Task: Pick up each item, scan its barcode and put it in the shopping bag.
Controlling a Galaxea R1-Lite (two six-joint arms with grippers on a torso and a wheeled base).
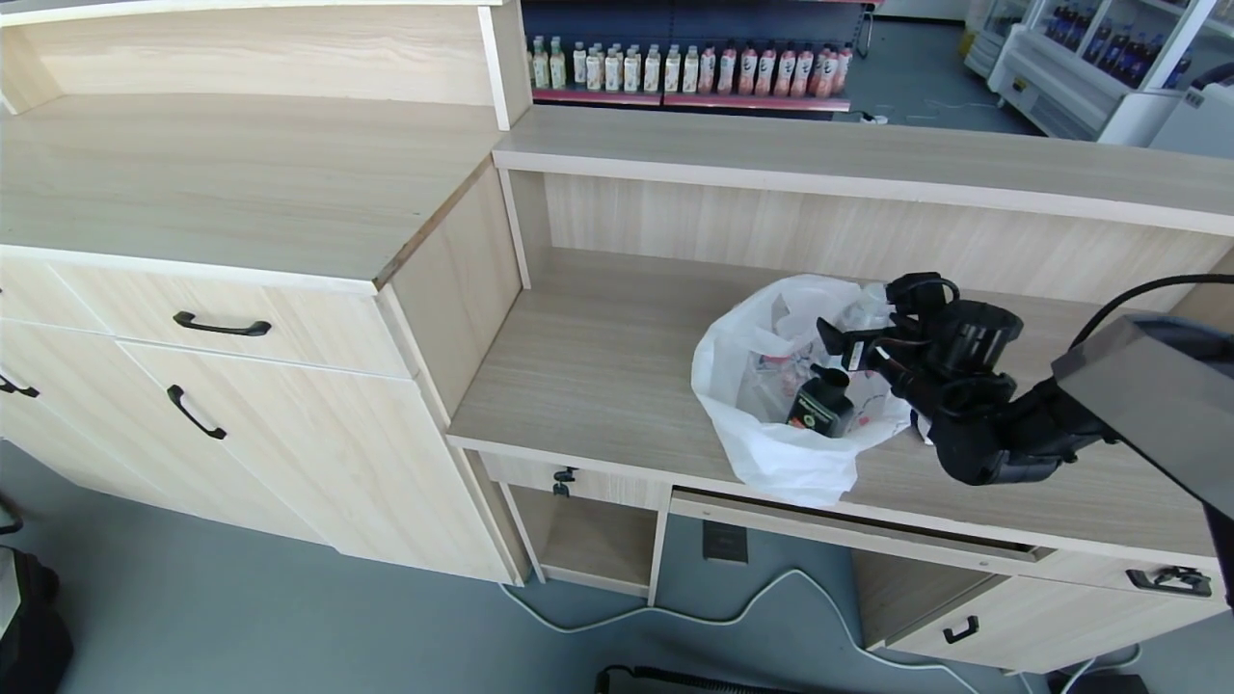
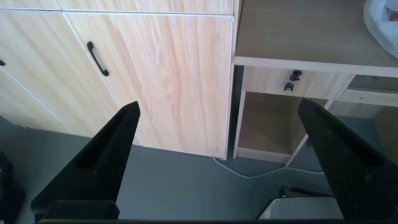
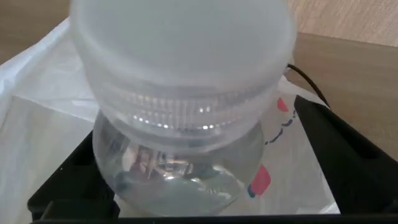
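A white plastic shopping bag [image 1: 771, 453] lies open on the lower wooden counter [image 1: 598, 366]. Inside it rests a black bottle [image 1: 819, 407] among other wrapped goods. My right gripper [image 1: 860, 353] hovers over the bag's mouth, open around a clear bottle [image 1: 863, 310] with a pale translucent cap. In the right wrist view the clear bottle [image 3: 180, 124] sits between the black fingers [image 3: 339, 149] of the right gripper [image 3: 199, 171], with the bag [image 3: 37, 112] below. My left gripper [image 2: 217, 118] hangs open and holds nothing, in front of the cabinet doors [image 2: 168, 74].
A raised ledge [image 1: 868, 159] runs behind the lower counter, and a taller cabinet top [image 1: 212, 183] stands to the left. Drawers with black handles [image 1: 222, 328] face me. A cable [image 1: 733, 607] lies on the floor. Store shelves of bottles [image 1: 684, 67] stand beyond.
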